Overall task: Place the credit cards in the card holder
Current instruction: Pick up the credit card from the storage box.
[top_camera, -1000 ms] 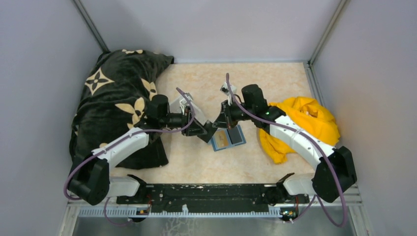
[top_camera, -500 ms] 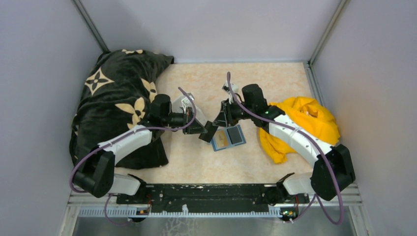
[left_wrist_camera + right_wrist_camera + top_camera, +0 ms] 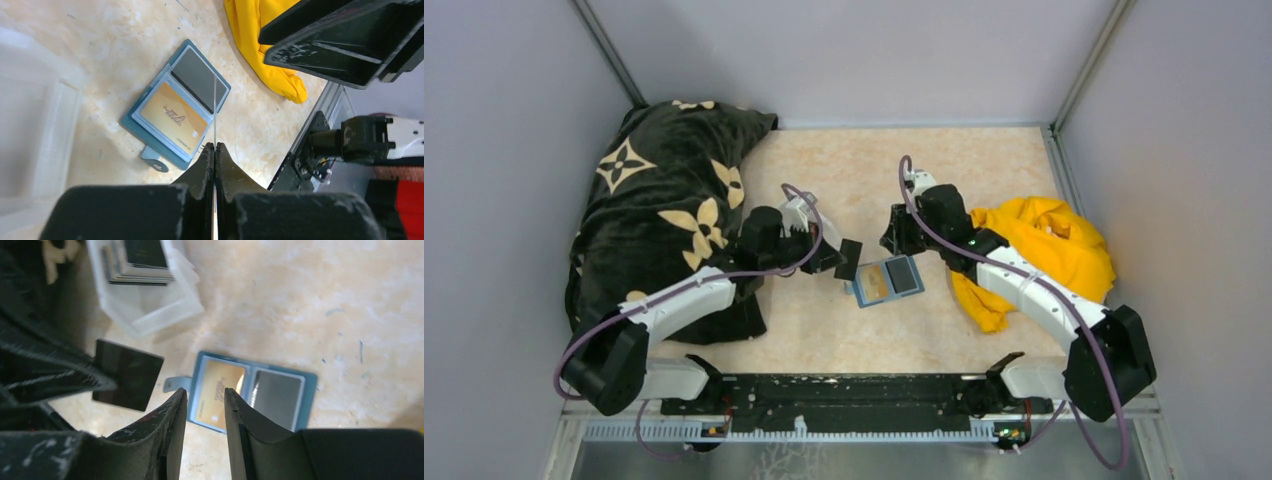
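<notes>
Open teal card holder point(image 3: 886, 281) mid-table has yellow-tan card point(image 3: 172, 119) and grey card point(image 3: 199, 79) slotted; left gripper point(image 3: 214, 152) clenched on dark card point(image 3: 127, 374) just left of it, right gripper point(image 3: 205, 405) released, empty; stacked cards point(image 3: 142, 262) wait in clear plastic tray point(image 3: 150, 315).

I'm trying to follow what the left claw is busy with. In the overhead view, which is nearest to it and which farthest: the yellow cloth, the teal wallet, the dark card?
1. The dark card, pinched in the left gripper itself.
2. The card holder, lying open just to the gripper's right.
3. The yellow cloth, far off to the right.
</notes>
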`<state>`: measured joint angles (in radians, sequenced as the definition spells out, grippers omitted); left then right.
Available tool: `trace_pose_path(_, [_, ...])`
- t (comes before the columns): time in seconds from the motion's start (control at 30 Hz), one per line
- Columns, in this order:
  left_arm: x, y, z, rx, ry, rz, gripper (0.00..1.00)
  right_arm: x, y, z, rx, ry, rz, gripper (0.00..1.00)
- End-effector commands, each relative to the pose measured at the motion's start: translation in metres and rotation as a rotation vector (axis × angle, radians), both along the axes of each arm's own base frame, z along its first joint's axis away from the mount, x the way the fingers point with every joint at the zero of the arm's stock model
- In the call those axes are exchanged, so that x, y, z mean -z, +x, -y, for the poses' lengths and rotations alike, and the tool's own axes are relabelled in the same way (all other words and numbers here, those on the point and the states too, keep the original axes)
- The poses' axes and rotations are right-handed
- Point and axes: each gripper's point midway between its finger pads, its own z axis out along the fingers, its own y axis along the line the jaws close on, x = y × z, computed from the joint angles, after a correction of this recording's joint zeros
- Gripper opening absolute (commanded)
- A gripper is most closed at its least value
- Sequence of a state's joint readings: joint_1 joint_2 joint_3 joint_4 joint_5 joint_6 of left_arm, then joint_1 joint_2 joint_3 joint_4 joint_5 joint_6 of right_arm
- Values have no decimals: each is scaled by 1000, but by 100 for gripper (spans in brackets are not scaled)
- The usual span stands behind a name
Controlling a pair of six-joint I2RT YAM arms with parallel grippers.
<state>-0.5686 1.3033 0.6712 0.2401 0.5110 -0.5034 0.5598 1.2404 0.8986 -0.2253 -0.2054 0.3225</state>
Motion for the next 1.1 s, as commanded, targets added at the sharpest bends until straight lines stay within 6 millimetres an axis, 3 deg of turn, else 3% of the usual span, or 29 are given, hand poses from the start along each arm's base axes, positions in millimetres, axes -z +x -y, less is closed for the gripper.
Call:
trace_pose_path(0.0, [14,6,8,-200,38,-79,0,22,26,25,208,-71,6,32])
trace_pose_path(0.17, [34,0,19,-316,67,-171,0,54,31,38,281,-144,-51,27])
trace_pose_path(0.37, [55,2,11,-463,83,-243,0,82,30,44,305,-180,-101,23])
trace_pose_path(0.73, [77,6,7,-554,118,-299,0,106,27,46,302,-200,-146,20])
trace_pose_path(1.07, [83,1,9,-574,136,-311,0,116,25,48,301,-214,-165,19])
